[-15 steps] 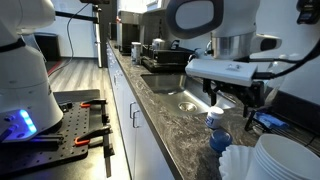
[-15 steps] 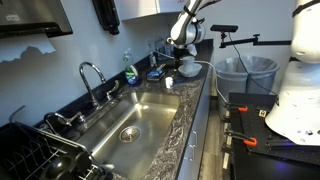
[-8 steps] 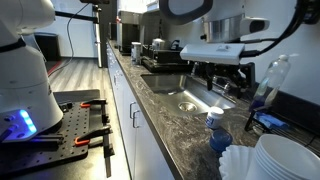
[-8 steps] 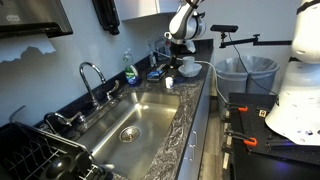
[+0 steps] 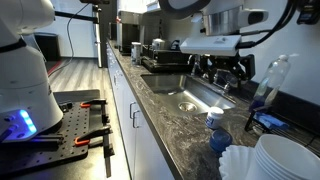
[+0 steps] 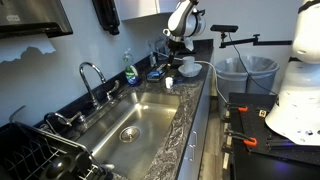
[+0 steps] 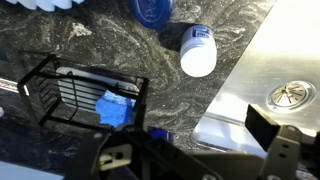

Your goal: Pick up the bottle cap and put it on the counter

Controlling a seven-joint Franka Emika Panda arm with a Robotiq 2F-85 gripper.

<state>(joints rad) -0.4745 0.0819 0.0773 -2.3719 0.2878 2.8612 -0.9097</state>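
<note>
Jaws: open. In the wrist view the two fingers stand well apart at the bottom edge with counter and the sink's edge between them, so nothing is held.
Gripper [image 7: 195, 150]: empty and raised well above the counter; in both exterior views it hangs high over the worktop [image 5: 222, 72] [image 6: 180, 42]. This height reads as clearance, keeping the fingers free of the small items below.
Bottle cap [image 7: 152, 9]: dark blue and round, lying on the stone, partly cut off by the top edge of the wrist view. In an exterior view it sits nearer the camera than the cup [image 5: 219, 141]. It is apart from the gripper and not under the fingers.
Small white cup [image 7: 198, 52]: blue-marked and near the cap, with a gap between them. It is no part of the task, and close enough to be knocked by a careless descent.
Counter [image 7: 60, 40]: dark speckled stone that bears the cap, the cup and the basket. The cap rests on it, so the goal appears met, judged from position alone.
Sink [image 7: 290, 60]: an inset steel basin beside the cup, with its drain showing. The cap lies clear of its edge, on the stone side.
Wire basket [image 7: 50, 85]: black, holding a blue sponge [image 7: 115, 108], near the left finger in the wrist view.
Clear bottle [image 5: 272, 75]: upright at the back. Whether it is capless cannot be told.
Next need: none for the cap, by this reading, beyond keeping the arm clear.
</note>
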